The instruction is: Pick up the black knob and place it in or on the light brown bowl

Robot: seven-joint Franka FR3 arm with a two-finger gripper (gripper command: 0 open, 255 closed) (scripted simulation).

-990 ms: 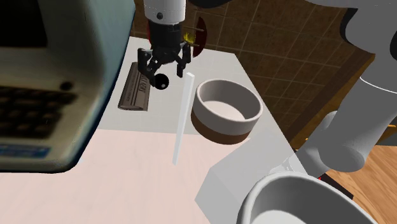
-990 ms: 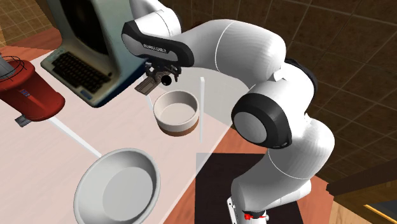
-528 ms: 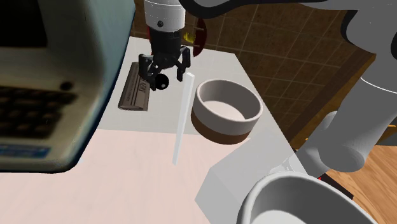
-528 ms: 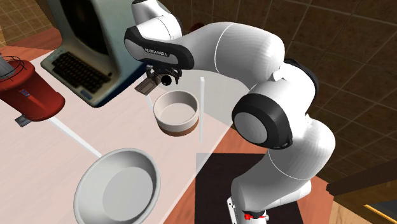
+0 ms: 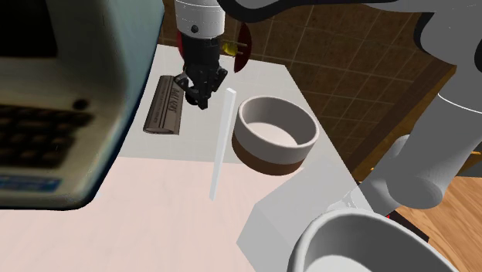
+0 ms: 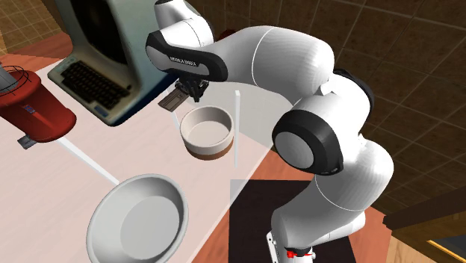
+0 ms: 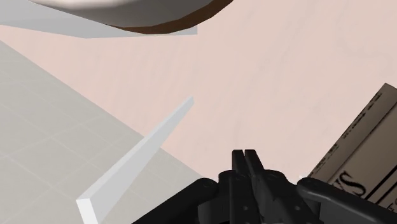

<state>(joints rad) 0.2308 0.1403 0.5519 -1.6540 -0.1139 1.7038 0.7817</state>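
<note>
Since the jaws meet tip to tip above the desk (image 5: 170, 185), at ten o'clock of the bowl (image 5: 278, 151), we judge their hold on the knob doubtful.

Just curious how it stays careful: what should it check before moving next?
1. Is the knob in the gripper? Not ok: its fingers meet with nothing between.
2. Where the knob is: cannot tell.
3. Is the bowl upright and open? Ok.
4. Is the gripper above the bowl? Not ok: it hangs beside it.
5. Way to the bowl free? Cannot tell: an upright white slat stands between.
</note>
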